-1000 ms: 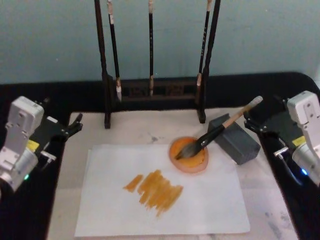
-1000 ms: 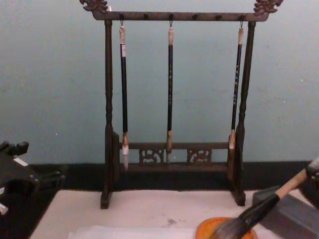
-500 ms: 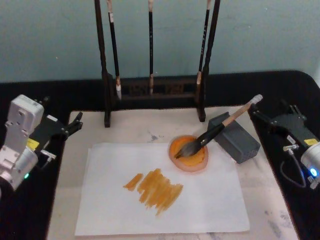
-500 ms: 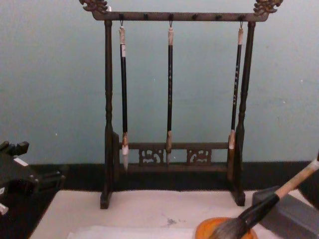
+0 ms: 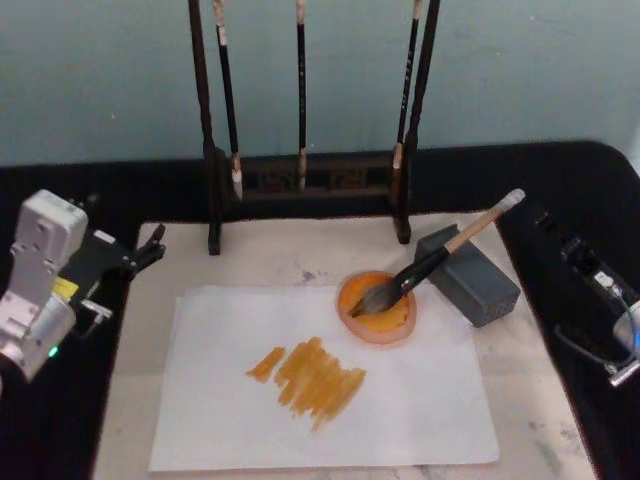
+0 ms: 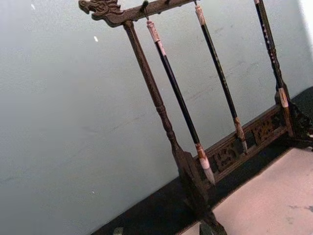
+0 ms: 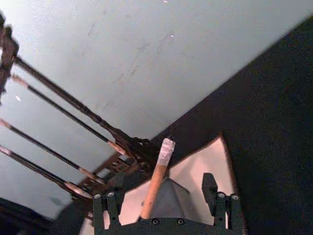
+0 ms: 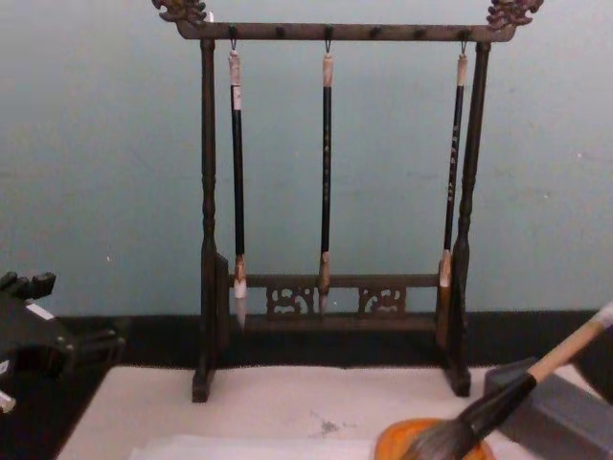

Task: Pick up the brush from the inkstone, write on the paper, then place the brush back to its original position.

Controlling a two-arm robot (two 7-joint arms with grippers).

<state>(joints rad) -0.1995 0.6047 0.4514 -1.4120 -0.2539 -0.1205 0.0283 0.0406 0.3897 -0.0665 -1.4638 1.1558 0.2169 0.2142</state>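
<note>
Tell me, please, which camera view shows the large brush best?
The head view. There the whole brush lies in sight, bristles in the orange dish, handle leaning on the grey block. The chest view catches the brush at the lower corner, bristles partly cut off. The right wrist view sees its handle top.

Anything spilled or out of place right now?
Nothing stands out. The brush leans on the grey block, bristles in the orange dish; strokes lie within the paper. Left gripper and right gripper sit aside.
</note>
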